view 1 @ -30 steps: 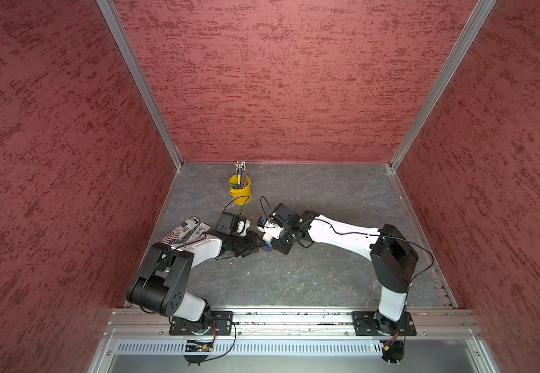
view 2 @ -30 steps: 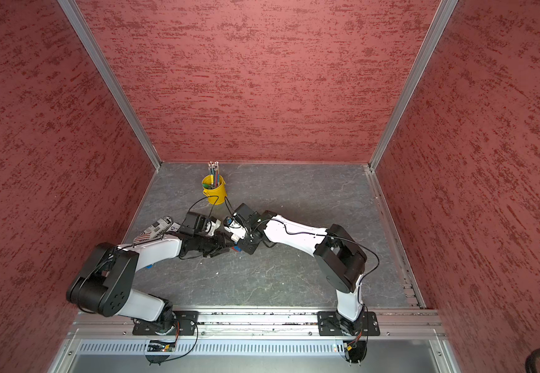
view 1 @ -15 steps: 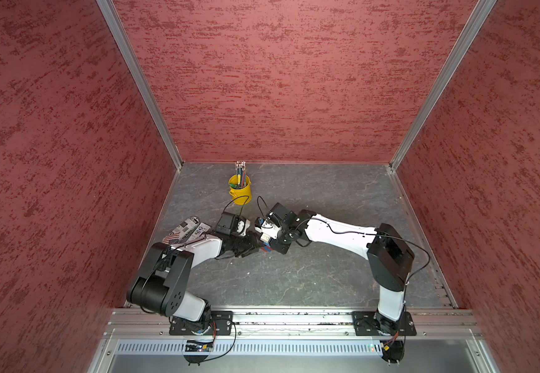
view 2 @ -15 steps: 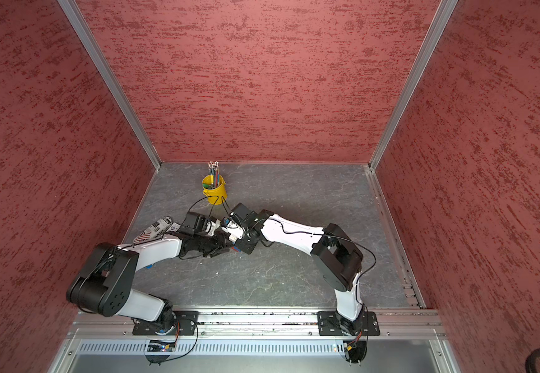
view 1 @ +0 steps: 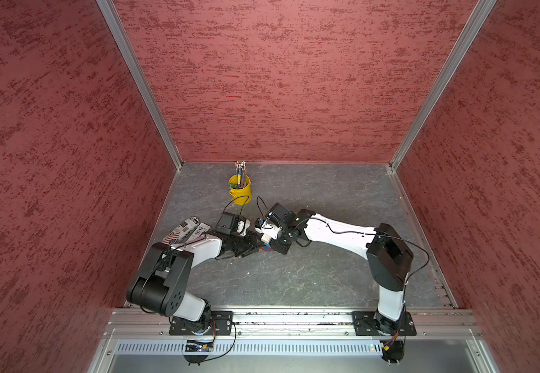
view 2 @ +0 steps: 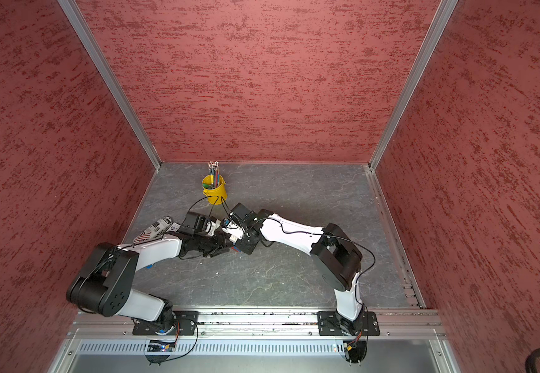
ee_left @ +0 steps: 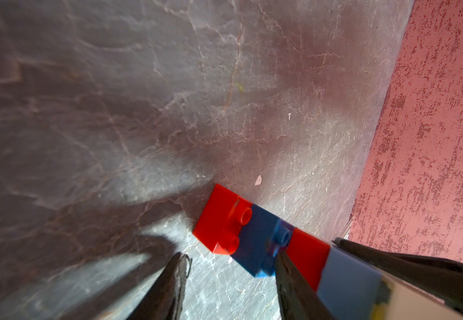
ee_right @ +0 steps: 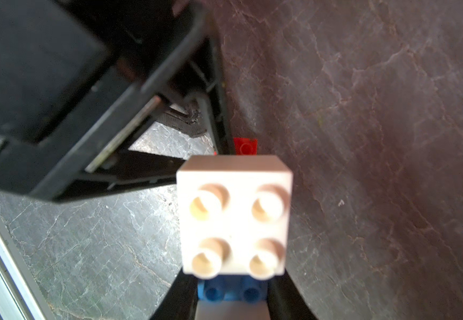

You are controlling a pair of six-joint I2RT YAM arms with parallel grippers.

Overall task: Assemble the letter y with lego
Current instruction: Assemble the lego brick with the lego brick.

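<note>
In the right wrist view, at the lower edge of the frame, the blue crossbar [ee_right: 224,297] is clamped between the jaws of the right gripper [ee_right: 231,291], with two of its studs left bare. Just beyond it, at frame centre, one white brick [ee_right: 234,216] is seated on the crossbar, studs toward the camera.

In the left wrist view the red and blue stem [ee_left: 252,241] is seen low against the surface [ee_left: 141,97] at lower right. The left gripper [ee_left: 229,274] is parted, with only bare surface between its jaws and one finger just beside the stem.

In a top view the letter y [view 1: 266,248] is found mid-surface between the two grippers. The yellow pencil bucket [view 1: 240,193] is set farther back, above them in the frame.

The letter is judged to have both arm tips. A second white brick, at the lower edge of the right wrist view, is already on the crossbar.
</note>
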